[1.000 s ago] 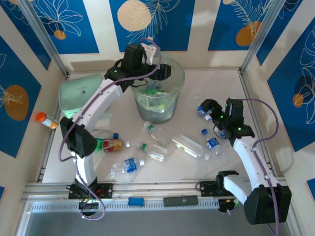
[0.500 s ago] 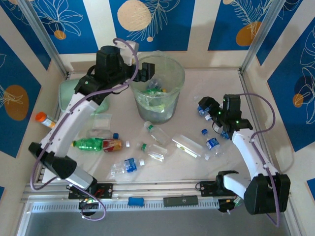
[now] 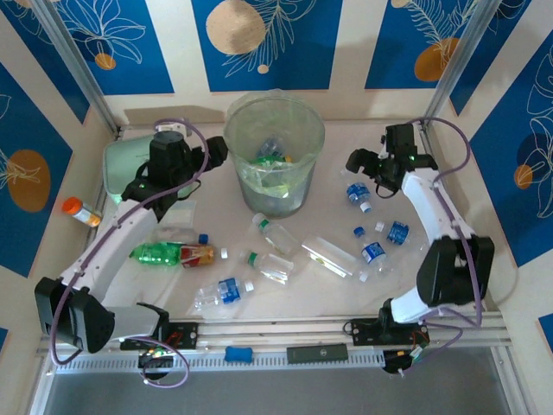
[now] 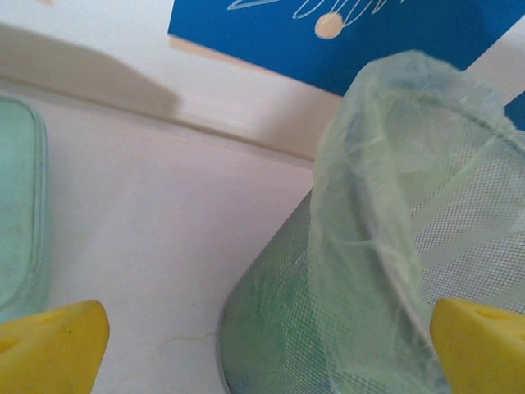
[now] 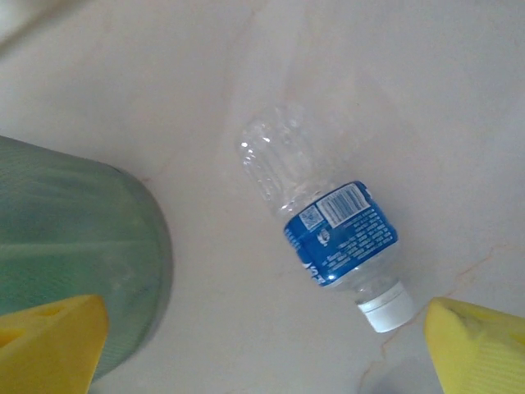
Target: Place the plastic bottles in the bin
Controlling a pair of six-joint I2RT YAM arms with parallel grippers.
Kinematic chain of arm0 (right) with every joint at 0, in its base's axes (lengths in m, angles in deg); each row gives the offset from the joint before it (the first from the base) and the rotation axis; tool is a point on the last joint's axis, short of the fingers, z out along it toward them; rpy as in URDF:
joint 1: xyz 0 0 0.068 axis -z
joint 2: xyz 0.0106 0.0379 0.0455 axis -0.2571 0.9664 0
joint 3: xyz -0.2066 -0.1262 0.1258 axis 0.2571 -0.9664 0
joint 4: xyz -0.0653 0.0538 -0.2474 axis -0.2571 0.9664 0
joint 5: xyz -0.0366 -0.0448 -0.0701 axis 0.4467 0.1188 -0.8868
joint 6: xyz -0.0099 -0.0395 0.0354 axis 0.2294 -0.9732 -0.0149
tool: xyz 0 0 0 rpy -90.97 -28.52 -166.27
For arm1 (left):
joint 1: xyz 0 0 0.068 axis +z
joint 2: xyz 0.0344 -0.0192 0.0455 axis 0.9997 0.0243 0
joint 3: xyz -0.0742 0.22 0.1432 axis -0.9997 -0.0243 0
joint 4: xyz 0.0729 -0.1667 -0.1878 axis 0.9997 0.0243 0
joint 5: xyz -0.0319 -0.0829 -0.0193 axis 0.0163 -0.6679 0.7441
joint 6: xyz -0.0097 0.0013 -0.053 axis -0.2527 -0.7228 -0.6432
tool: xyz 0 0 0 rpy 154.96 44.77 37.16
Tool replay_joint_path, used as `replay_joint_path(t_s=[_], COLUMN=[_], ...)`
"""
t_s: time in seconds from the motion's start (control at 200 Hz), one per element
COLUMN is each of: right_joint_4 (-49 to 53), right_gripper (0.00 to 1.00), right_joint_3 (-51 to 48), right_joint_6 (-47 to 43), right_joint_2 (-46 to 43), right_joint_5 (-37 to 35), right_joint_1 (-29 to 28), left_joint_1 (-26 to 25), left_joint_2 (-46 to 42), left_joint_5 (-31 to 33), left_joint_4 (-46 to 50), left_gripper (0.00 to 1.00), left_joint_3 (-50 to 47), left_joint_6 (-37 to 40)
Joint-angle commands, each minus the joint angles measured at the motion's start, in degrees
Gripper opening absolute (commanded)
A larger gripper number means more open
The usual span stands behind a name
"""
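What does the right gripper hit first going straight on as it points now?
Most likely the clear blue-labelled bottle lying on the table, framed between its open fingers; depth is hard to judge.

Operator: What colours am I looking at?

Spotter: Your bin [image 3: 252, 186] is translucent pale green with a fine mesh pattern. The bottle [image 5: 328, 238] by your right claw [image 5: 262, 341] is clear, with a blue label and a white cap.

Operator: And the claws?

Spotter: Yellow fingertips [image 5: 53, 336] on that one, and on your left claw [image 4: 267, 349] too. On the left you've a green bottle [image 3: 173, 253], a red-orange one, a mint case [image 3: 130, 164] and an orange-capped vial [image 3: 79, 210]. Your worktop [image 3: 220, 212] is cream, faintly veined.
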Motion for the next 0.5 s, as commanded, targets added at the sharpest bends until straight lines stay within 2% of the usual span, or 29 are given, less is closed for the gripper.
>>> replay_joint_path(t_s=[0.0, 0.185, 0.495], right_joint_4=[7.8, 12.9, 19.7], right_gripper=[0.99, 0.99, 0.99], right_joint_3=[6.2, 14.6, 24.9], right_joint_6=[-6.7, -12.1, -19.5], right_joint_2=[5.8, 15.4, 27.7], right_joint_5=[0.3, -0.8, -3.0], right_joint_1=[0.2, -0.2, -2.0], left_joint_1=[0.0, 0.0, 0.2], left_joint_2=[-0.3, 0.3, -1.7], left_joint_5=[-1.2, -3.2, -1.4], left_joint_4=[-4.8, -6.6, -6.5], left_gripper=[1.0, 1.0, 1.0], left_joint_3=[-1.7, -7.6, -13.7], left_joint_6=[-4.6, -8.5, -9.7])
